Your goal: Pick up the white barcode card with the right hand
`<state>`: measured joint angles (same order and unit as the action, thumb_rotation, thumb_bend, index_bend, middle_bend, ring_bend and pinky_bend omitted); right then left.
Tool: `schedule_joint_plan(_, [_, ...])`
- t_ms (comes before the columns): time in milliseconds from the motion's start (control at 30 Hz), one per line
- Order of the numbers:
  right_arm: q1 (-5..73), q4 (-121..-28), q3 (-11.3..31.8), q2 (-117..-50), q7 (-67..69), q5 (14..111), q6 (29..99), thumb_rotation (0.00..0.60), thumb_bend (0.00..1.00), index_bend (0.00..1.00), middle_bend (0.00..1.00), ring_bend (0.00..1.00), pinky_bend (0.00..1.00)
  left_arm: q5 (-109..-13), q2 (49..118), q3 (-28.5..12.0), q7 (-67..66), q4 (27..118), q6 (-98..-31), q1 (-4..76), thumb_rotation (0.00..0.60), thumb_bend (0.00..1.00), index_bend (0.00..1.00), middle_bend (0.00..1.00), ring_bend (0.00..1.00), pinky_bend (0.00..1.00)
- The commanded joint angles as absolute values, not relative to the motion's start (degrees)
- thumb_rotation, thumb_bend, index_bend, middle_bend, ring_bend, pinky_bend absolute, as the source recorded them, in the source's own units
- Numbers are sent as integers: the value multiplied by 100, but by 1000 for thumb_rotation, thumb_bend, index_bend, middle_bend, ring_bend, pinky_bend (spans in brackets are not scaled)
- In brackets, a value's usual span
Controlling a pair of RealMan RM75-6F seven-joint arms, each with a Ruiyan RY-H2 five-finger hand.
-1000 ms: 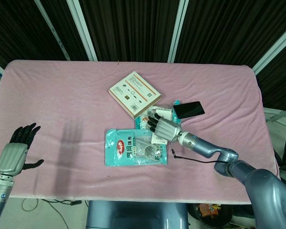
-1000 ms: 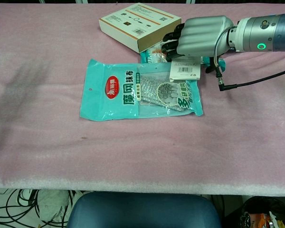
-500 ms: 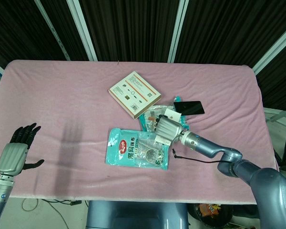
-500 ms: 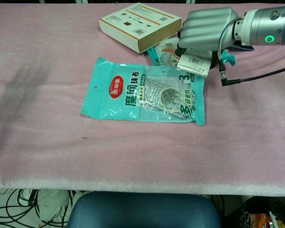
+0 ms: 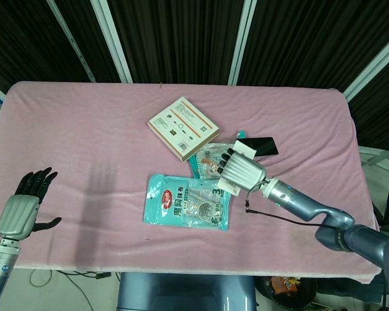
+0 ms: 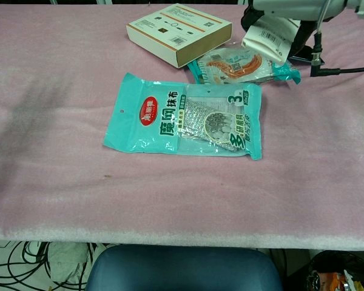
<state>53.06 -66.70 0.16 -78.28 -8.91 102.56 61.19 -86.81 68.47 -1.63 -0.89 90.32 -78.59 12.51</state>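
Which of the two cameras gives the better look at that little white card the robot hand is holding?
The chest view: the white card shows from below, printed lines visible, hanging from the right robot hand. In the head view the robot hand covers most of it, leaving only its two ends.

The white barcode card [image 6: 268, 38] has been raised off the teal cloth packet [image 6: 185, 115] toward the chest view's upper right, gripped by the right hand [image 5: 242, 170]. The packet has been skewed, and the snack pouch [image 6: 239, 65] uncovered.
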Motion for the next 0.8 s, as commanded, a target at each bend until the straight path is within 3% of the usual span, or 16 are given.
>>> schedule_joint_plan(33, [4637,-7585,93,-7331,-1041,9901,6884,600,267,637,545,457,463,-8747,6845,-132,-83,9027,-7880,1249,600,0,0,0,0,0])
schedule_joint_plan(200, [3750,-8787,-85,-6954,-1340,9683,7810,600,259,637,540,457,464,-8891,6838,-74,-63,9007,-7929,1243,600,0,0,0,0,0])
schedule_joint_plan(400, [3045,-9749,-458,-6733,-1681,9659,8284,600,254,637,540,457,478,-9011,6820,-26,-41,8984,-8002,1222,600,0,0,0,0,0])
schedule_joint_plan(600, [2558,-10213,-708,-6676,-1704,9779,8614,600,250,637,541,457,478,-9054,6815,-12,-43,8965,-8071,1193,600,0,0,0,0,0])
schedule_joint_plan(800, [2333,-10290,-679,-6664,-1534,9828,8762,600,248,637,541,457,479,-9069,6831,0,-85,8956,-8073,1188,600,0,0,0,0,0])
